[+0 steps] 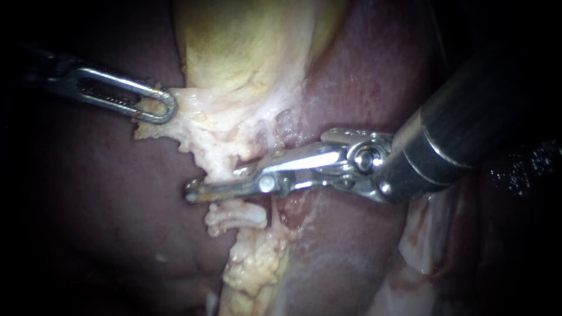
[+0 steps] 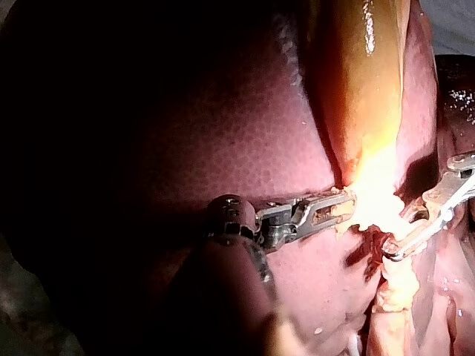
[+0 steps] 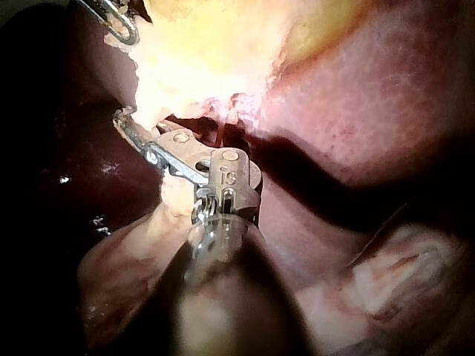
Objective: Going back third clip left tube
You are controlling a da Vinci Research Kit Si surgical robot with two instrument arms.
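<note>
Liver (image 1: 105, 193), dark red and glossy, fills the endoscope view, with the yellow-green gallbladder (image 1: 246, 47) lying on it at top centre. Below the gallbladder hangs a ragged mass of pale tissue (image 1: 216, 129), creamy white and frayed, which narrows and runs down toward the bottom edge. The left tool (image 1: 167, 108), a slim metal loop with a slotted window, comes in from the left with its jaws clamped on the left edge of that pale tissue. The right tool (image 1: 199, 192) comes in on a thick shaft from the upper right and lies crosswise over the narrow part of the pale tissue, its thin tip pointing left. Whether it is apart or together cannot be told. Just under its tip lie short whitish plastic clips, stubby, lumpy and set crosswise. They are closed across the tube.
</note>
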